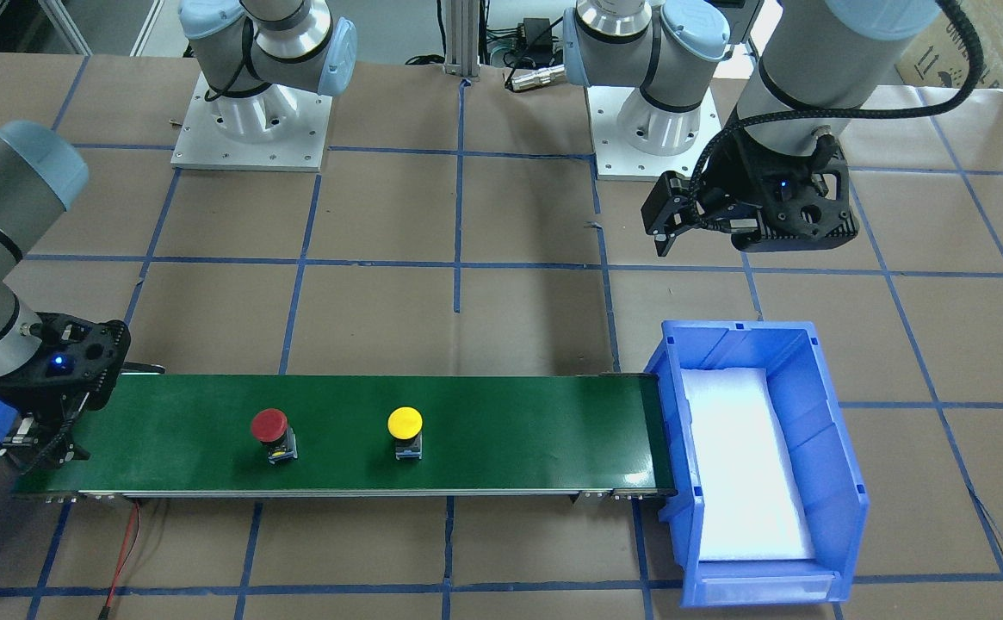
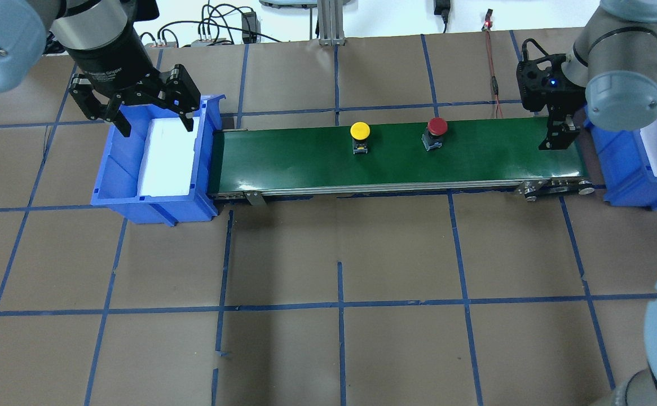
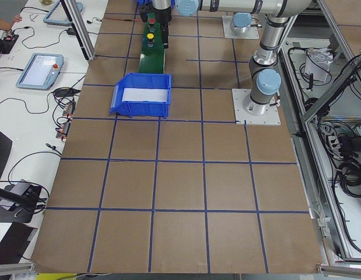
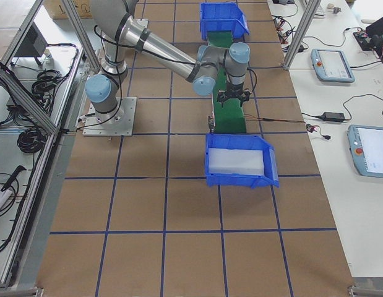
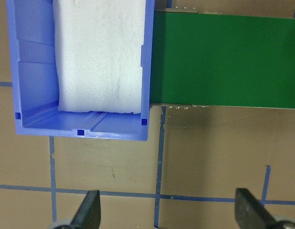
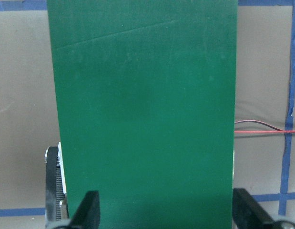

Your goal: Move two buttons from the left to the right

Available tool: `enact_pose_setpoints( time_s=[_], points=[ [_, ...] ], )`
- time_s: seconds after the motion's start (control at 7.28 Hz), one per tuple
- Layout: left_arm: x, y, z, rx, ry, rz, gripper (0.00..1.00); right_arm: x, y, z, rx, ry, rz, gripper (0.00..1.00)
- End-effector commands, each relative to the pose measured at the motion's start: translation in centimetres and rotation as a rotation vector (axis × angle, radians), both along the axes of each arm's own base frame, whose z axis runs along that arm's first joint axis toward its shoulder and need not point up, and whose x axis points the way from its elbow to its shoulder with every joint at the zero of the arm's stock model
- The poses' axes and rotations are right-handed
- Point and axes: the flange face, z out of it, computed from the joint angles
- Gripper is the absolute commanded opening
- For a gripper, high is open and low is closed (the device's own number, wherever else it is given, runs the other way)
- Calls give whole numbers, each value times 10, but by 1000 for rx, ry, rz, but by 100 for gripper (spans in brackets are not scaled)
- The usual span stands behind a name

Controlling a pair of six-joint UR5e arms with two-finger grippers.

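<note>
Green belt [image 2: 475, 158] carries red button [image 2: 437, 126], yellow button [image 2: 360, 130]; left bin [image 2: 119, 169] holds foam [image 2: 167, 155]; left claw [image 5: 166, 191], right claw [image 6: 165, 192] agape.

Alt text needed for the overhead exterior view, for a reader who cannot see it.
A yellow button and a red button stand apart on a green conveyor belt. The open left gripper hangs near the blue left bin; the open right gripper hangs over the belt's end by the blue right bin.

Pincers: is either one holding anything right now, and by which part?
Nothing is held. The left pincer and right pincer are both open and empty; the red button and yellow button stand free on the belt.
</note>
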Motion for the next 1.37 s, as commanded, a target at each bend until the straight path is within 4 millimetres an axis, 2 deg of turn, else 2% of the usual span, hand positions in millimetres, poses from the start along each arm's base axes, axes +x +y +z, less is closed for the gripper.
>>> enact_pose_setpoints(
  time_s=[0.0, 0.14, 0.27, 0.41, 0.55, 0.69, 1.1, 1.24],
  points=[
    [0, -1, -1, 2, 0, 0, 100, 0, 0, -1, 2, -1, 6, 78],
    [1, 0, 1, -1, -3, 2, 100, 0, 0, -1, 1, 2, -3, 91],
    [1, 0, 1, -1, -4, 0, 100, 0, 0, -1, 3, 1, -3, 93],
    [1, 0, 1, -1, 0, 2, 100, 1, -1, -2, 4, -2, 3, 92],
    [1, 0, 1, -2, 2, 2, 100, 0, 0, 0, 3, 3, 8, 98],
    [1, 0, 1, -1, -1, 2, 100, -1, 1, 0, 5, 2, 18, 100],
    [1, 0, 2, -3, 2, 2, 100, -2, 0, -1, 2, 0, 14, 98],
    [1, 0, 2, -3, 2, 2, 100, -1, -1, -2, 2, 0, 17, 84]
  ],
)
